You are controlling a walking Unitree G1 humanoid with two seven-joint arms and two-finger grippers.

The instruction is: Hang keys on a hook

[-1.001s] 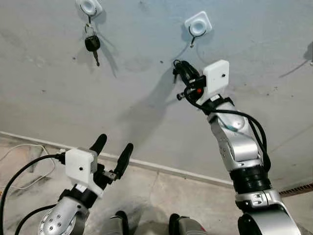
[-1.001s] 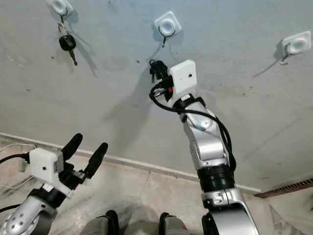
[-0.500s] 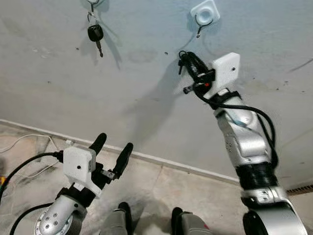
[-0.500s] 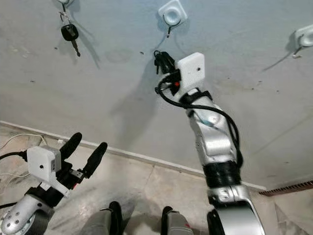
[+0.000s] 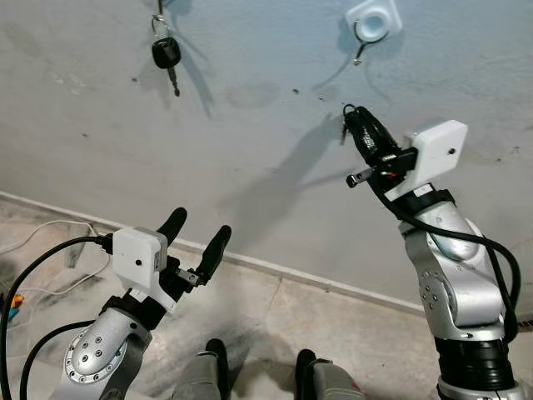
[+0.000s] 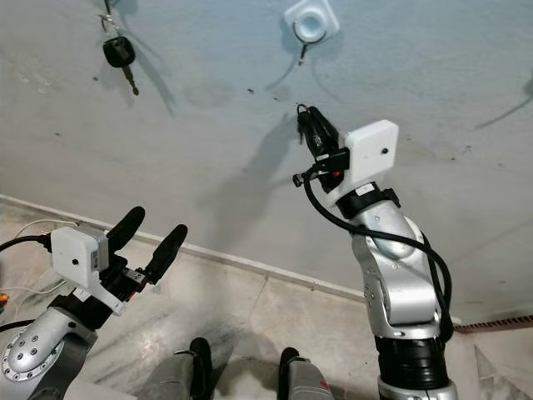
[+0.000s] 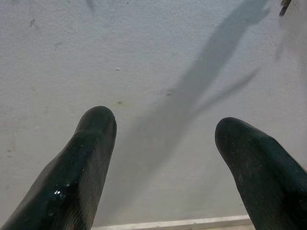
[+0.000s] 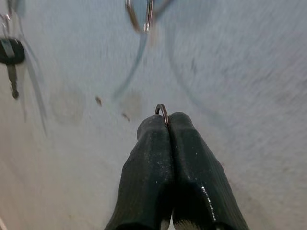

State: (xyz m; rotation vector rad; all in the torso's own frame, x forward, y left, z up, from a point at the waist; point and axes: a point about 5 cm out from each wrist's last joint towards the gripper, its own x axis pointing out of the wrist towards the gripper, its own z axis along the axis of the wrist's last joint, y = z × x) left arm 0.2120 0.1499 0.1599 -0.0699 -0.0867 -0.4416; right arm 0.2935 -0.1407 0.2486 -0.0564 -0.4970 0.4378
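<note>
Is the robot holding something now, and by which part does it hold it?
The right hand is shut on a key ring, pinching its lower part between the fingertips; the rest of the keys is hidden. The left hand is open and holds nothing.

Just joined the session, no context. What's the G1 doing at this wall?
The right gripper is raised toward the grey wall, fingers shut on a small metal key ring. It sits below and apart from the white wall hook, so nothing is hung there yet. A black-headed car key already hangs from another hook further left. The left gripper hangs low, open.
</note>
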